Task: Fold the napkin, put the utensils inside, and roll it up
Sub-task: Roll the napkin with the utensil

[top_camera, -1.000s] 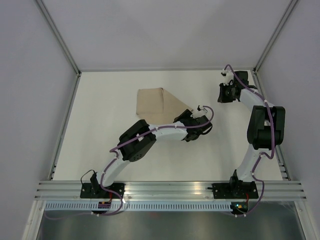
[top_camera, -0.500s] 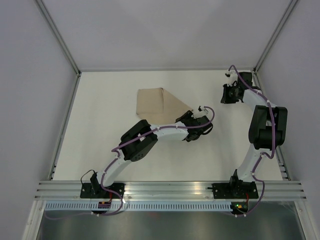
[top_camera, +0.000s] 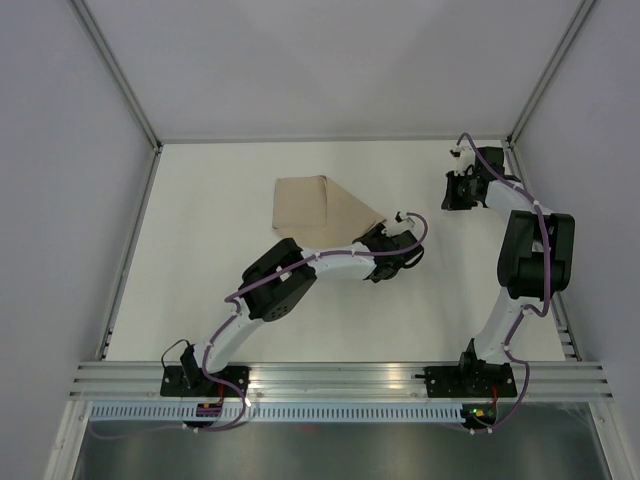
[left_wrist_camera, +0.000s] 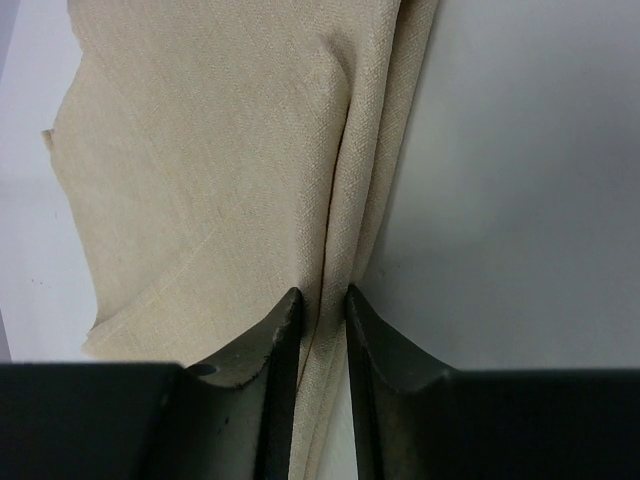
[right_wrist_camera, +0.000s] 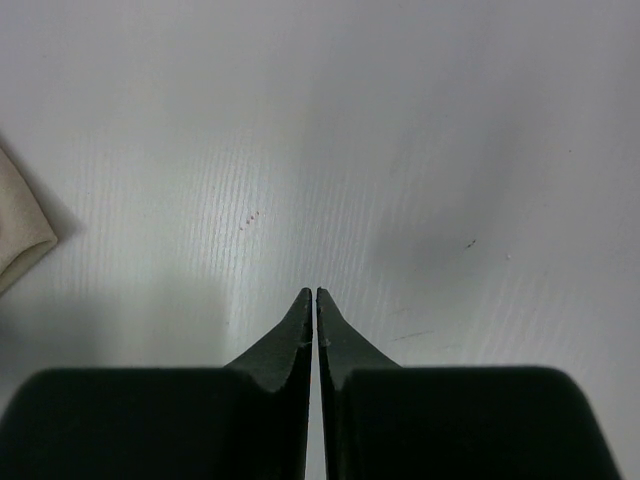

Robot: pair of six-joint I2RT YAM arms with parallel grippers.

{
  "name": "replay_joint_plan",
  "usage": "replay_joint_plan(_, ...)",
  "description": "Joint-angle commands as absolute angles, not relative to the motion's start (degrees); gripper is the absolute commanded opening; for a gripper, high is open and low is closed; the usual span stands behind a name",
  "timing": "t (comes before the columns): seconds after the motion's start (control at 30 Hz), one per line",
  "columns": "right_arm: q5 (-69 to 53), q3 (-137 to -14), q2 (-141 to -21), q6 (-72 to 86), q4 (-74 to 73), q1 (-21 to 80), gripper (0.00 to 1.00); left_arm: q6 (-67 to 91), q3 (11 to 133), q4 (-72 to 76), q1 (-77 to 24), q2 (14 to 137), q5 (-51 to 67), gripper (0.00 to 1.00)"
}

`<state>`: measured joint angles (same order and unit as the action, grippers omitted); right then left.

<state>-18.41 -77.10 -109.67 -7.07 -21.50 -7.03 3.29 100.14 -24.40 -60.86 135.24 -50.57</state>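
The tan-beige napkin [top_camera: 318,208] lies partly folded on the white table, back centre, with a flap running to its right corner. My left gripper [top_camera: 374,236] is at that right corner. In the left wrist view its jaws [left_wrist_camera: 322,295] are closing on a doubled fold of the napkin [left_wrist_camera: 200,150]. My right gripper [top_camera: 448,194] is at the back right, well apart from the cloth. In the right wrist view it [right_wrist_camera: 315,292] is shut and empty over bare table, with a napkin corner [right_wrist_camera: 20,245] at the left edge. No utensils show in any view.
The metal frame posts [top_camera: 130,100] and grey walls bound the table on the left, back and right. The aluminium rail [top_camera: 340,380] with both arm bases runs along the near edge.
The right arm's wrist has shifted slightly. The left gripper stays at the napkin's right corner, closing on the fold.
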Motion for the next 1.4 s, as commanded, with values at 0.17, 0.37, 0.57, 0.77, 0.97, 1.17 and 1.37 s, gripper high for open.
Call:
replay_joint_plan(0.17, -19.07, -76.29, -106.52, -6.94, -19.95, -7.38, 0.08, 0.17, 99.05, -21.71, -60.03, 136.41, -47.64, 0.23)
replay_joint_plan(0.37, -19.07, -75.85, -106.09, -7.47, -19.69, -7.38, 0.07, -2.02, 98.35, -20.92, -59.59, 135.62, -45.01, 0.09)
replay_joint_plan(0.57, -19.42, -75.5, -105.47, -8.26, -19.69, -7.38, 0.07, -1.93, 96.59, -19.51, -59.33, 133.51, -39.47, 0.02)
replay_joint_plan(0.77, -20.48, -75.41, -104.94, -9.75, -20.83, -7.38, 0.07, -0.62, 94.22, -19.42, -57.75, 129.47, -30.07, 0.02)
replay_joint_plan(0.97, -21.8, -75.06, -104.33, -11.77, -22.23, -7.38, 0.07, 1.23, 91.5, -19.33, -56.6, 125.42, -20.32, 0.02)
replay_joint_plan(1.17, -23.29, -74.88, -103.01, -15.2, -25.75, -7.38, 0.06, 3.43, 89.21, -22.32, -55.81, 121.91, -6.52, 0.02)
replay_joint_plan(1.37, -27.23, -72.69, -99.85, -20.47, -27.68, -7.38, 0.07, 4.57, 85.17, -23.82, -54.14, 116.99, 11.49, 0.02)
